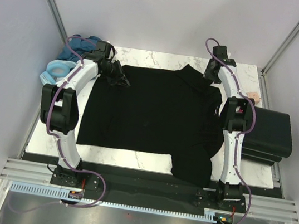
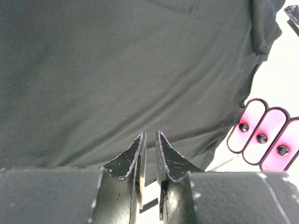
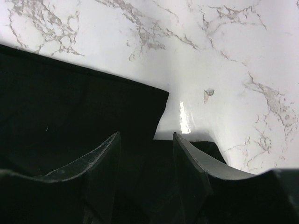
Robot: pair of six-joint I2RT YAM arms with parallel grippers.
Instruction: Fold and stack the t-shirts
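No legible text, label, brand, number or sign in any view.
- black t-shirt (image 1: 155,113): plain cloth on the side showing, no print or tag readable.
- table (image 1: 131,158): grey marble veining only, no markings.
- pink oval plates (image 2: 261,137), seen from the left wrist: a dark screw head in each, no lettering.
- arm housings and base rail: any stickers are too small to read from above.
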